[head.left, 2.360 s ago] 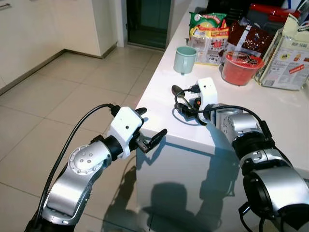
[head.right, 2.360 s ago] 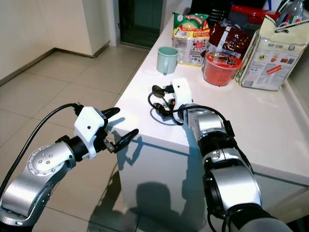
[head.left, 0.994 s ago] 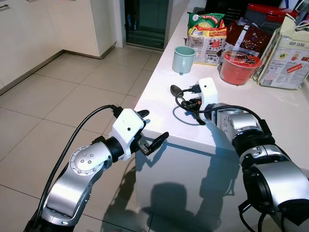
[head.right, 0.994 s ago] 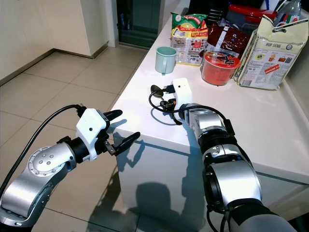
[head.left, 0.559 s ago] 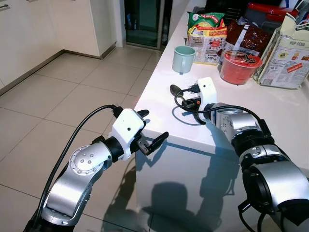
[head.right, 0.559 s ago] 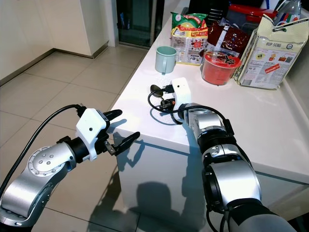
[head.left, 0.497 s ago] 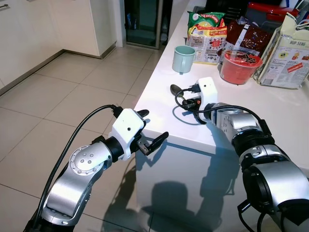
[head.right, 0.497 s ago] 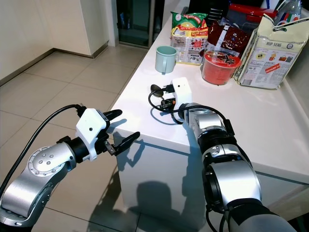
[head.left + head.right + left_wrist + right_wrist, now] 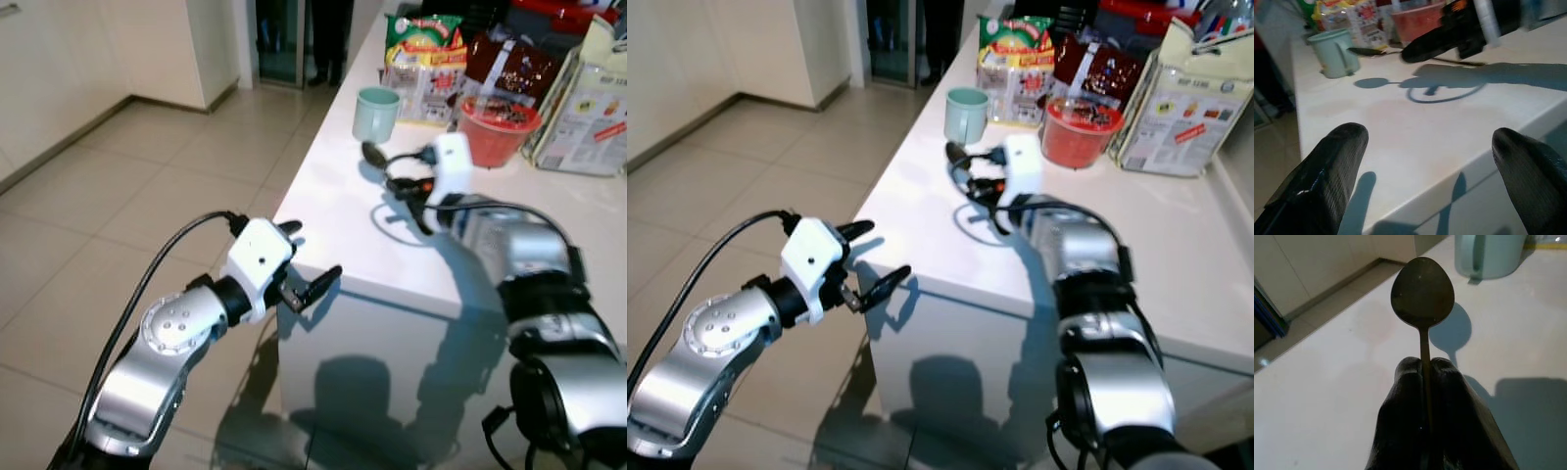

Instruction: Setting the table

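Note:
My right gripper (image 9: 404, 186) is shut on the handle of a dark metal spoon (image 9: 1422, 291), held a little above the white counter (image 9: 333, 220). The spoon's bowl (image 9: 370, 153) points toward a mint-green mug (image 9: 376, 113) that stands upright just beyond it. In the right wrist view the mug (image 9: 1488, 254) is close behind the spoon's tip. My left gripper (image 9: 309, 257) stands open and holds nothing, hovering off the counter's near corner at about edge height. The left wrist view looks across the counter at the mug (image 9: 1334, 51) and the spoon (image 9: 1371, 51).
A red bowl (image 9: 500, 127), snack packets (image 9: 423, 54) and a large paper bag (image 9: 593, 103) crowd the back of the counter. The near part of the counter is bare. Tiled floor (image 9: 118, 196) spreads out to the left, with a doorway beyond.
My right gripper has risen a little with the spoon. The left gripper has stayed open at the corner.

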Controlling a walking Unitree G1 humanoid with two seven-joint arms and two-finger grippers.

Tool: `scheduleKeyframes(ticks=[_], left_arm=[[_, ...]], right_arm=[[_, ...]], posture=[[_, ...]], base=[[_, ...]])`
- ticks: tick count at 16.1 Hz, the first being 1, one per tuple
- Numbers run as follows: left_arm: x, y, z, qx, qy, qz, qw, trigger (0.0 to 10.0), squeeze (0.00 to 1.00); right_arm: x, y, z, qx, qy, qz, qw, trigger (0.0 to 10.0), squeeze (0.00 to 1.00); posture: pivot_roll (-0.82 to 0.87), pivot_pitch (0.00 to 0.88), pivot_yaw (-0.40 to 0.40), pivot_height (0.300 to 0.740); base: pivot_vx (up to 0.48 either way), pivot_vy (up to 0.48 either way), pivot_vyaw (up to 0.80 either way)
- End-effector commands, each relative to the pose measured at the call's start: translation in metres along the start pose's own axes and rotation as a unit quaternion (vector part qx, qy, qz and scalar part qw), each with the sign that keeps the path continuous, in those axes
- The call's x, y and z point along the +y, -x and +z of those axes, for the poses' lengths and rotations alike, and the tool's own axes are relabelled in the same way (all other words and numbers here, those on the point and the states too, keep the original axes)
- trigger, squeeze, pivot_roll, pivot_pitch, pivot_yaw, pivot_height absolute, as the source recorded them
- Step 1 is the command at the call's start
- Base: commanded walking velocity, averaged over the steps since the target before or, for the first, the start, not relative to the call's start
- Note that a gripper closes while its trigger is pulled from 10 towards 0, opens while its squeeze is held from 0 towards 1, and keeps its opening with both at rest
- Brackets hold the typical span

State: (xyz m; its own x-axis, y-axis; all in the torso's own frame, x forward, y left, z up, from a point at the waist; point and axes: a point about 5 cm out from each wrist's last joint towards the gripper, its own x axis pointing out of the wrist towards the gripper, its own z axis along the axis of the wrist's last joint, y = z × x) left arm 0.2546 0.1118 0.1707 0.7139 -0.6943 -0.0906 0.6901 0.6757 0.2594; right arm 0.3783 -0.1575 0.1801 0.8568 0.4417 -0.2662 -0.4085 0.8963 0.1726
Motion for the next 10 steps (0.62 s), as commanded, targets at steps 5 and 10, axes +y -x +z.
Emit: scheduleKeyframes(ticks=[5,10], left_arm=[[0.016,0.003,0.002,-0.011,0.001,0.093,0.996,10.0,0.0],[0.014,-0.001,0.004,-0.022,0.011,0.103,0.994,10.0,0.0]], right_arm=[[0.007,0.039,0.011,-0.06,-0.047,-0.043,0.996,0.0,0.0],[0.027,0.069,0.004,-0.139,-0.092,-0.059,0.984,10.0,0.0]], posture=[[0.06,0.0,-0.04,0.74],[0.04,0.0,-0.021,0.74]], base=[[0.0,0.0,0.0],[0.0,0.0,0.0]])
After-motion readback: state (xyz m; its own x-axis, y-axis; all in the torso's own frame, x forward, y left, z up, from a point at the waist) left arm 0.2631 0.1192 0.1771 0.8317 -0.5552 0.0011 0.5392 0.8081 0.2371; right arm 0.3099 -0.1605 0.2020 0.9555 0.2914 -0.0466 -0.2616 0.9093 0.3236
